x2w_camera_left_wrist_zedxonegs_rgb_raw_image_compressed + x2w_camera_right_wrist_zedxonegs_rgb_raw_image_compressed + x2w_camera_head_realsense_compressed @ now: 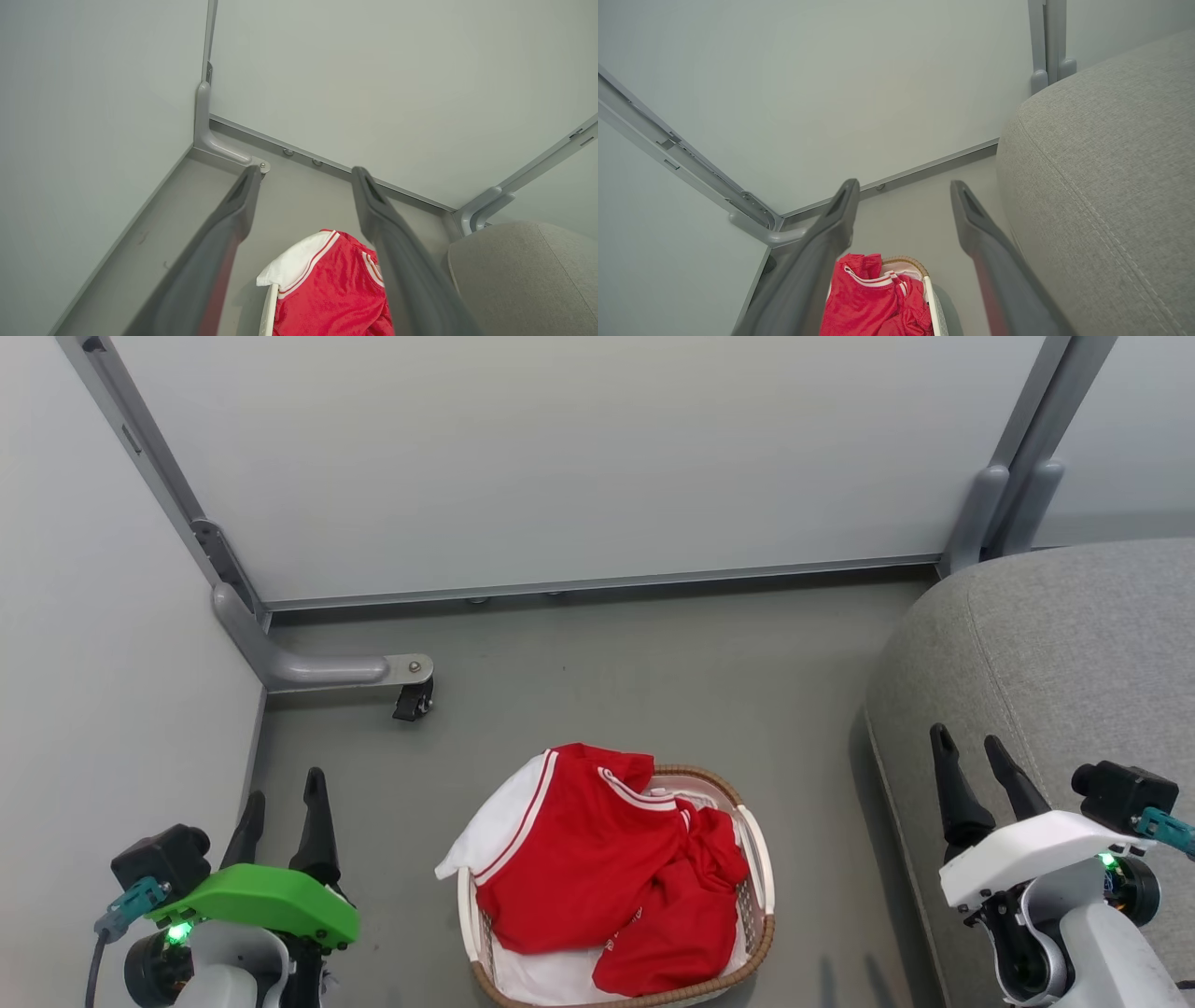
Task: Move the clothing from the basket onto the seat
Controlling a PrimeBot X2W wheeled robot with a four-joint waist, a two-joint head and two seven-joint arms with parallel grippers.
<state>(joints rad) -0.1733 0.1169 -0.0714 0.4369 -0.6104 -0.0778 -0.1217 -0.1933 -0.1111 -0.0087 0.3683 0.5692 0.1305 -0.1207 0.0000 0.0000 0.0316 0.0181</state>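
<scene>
Clothing (579,859) is lying heaped in the basket (758,854), lower centre; the seat (1074,653) at right is holding none, so the moving is looking wholly undone. Left gripper (286,787) and right gripper (966,737) are hanging spread, empty.

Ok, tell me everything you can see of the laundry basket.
The basket is small and rounded-rectangular, of cream perforated plastic with a brown woven rim and white side handles. It stands upright on the grey floor, left of the grey seat and apart from it. Red clothing heaps in it, one white panel hanging out over its far left rim.
</scene>
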